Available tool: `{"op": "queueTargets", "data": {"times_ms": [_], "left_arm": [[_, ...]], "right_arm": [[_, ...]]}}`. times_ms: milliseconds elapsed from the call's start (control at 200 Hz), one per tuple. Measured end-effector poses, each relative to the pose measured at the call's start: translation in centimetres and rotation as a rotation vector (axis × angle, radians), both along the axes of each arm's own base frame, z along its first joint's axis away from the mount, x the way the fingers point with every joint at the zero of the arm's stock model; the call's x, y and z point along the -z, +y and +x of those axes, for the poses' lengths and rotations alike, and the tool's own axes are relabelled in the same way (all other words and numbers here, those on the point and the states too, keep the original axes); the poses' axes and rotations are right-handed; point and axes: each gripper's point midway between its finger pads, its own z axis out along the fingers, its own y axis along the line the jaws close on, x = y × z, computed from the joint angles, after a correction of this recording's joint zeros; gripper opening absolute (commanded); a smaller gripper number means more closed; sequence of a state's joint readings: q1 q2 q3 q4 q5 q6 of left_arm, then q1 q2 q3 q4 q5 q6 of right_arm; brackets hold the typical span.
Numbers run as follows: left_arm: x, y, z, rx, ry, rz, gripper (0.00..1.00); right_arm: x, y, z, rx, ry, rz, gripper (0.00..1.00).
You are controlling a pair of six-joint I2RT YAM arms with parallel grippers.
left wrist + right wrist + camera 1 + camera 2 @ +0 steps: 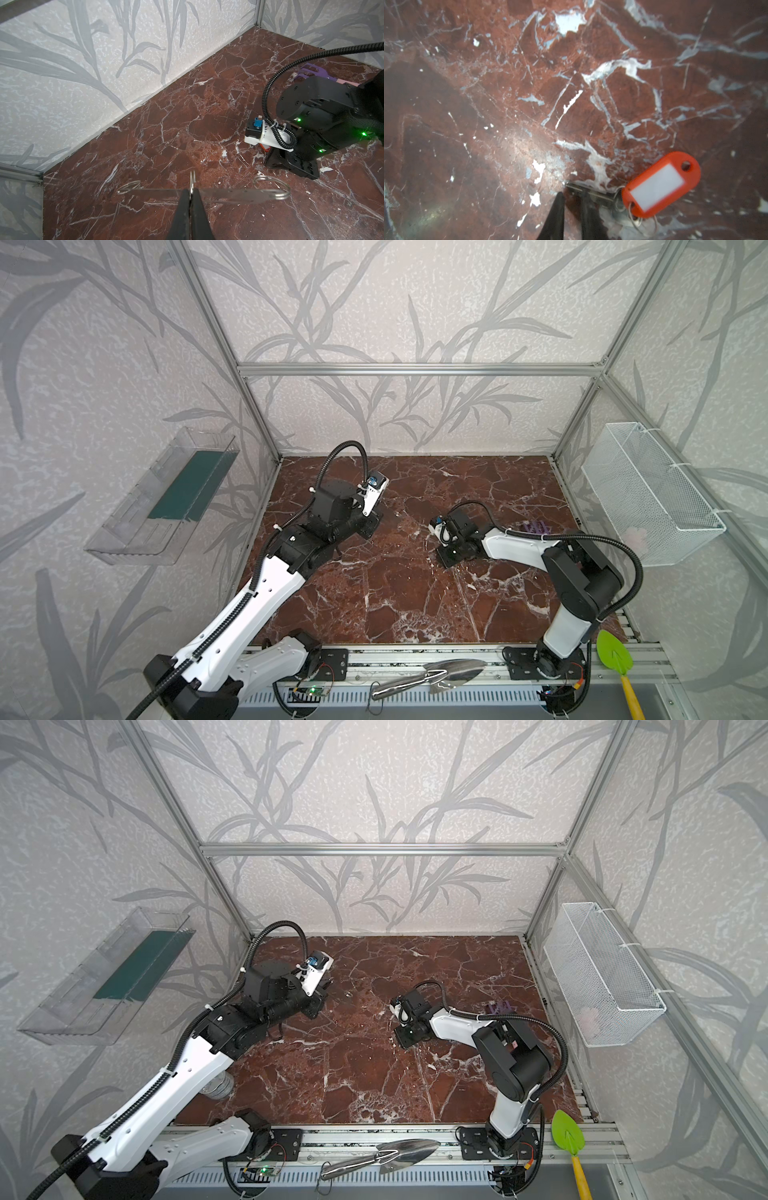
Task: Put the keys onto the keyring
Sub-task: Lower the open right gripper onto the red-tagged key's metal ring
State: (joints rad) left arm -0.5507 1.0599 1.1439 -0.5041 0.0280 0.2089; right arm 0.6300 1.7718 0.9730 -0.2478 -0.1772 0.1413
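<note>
Left gripper (191, 194): jaws closed on a wire ring (192, 179). The keyring (228, 192), seen edge-on, crosses at the jaw tips, far left over the desk (415, 593). Right gripper (572, 195): jaws slightly apart, tips low at the desk right at the keys (660, 185), whose red tag is mid-right. Whether the wire ring passes through the keyring cannot be told.

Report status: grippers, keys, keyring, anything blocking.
Left gripper shut on a wire ring, grey keyring across its tips. Right gripper low at the red-tagged keys, grip unclear. Purple tool behind right arm, not in the way.
</note>
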Motion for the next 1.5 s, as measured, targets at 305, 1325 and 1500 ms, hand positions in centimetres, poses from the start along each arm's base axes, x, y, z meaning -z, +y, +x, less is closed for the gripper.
{"op": "queueTargets", "data": {"times_ms": [305,1325,1500], "left_arm": [[0.0,0.0,0.0,0.000,0.000,0.000,0.00],[0.1,0.0,0.0,0.000,0.001,0.002,0.00],[0.1,0.0,0.0,0.000,0.003,0.003,0.00]], "right_arm": [[0.0,0.2,2.5,0.036,-0.020,-0.036,0.18],[-2.7,-2.7,7.6,0.111,-0.136,-0.114,0.32],[-3.0,-2.2,6.9,0.111,-0.190,-0.181,0.37]]}}
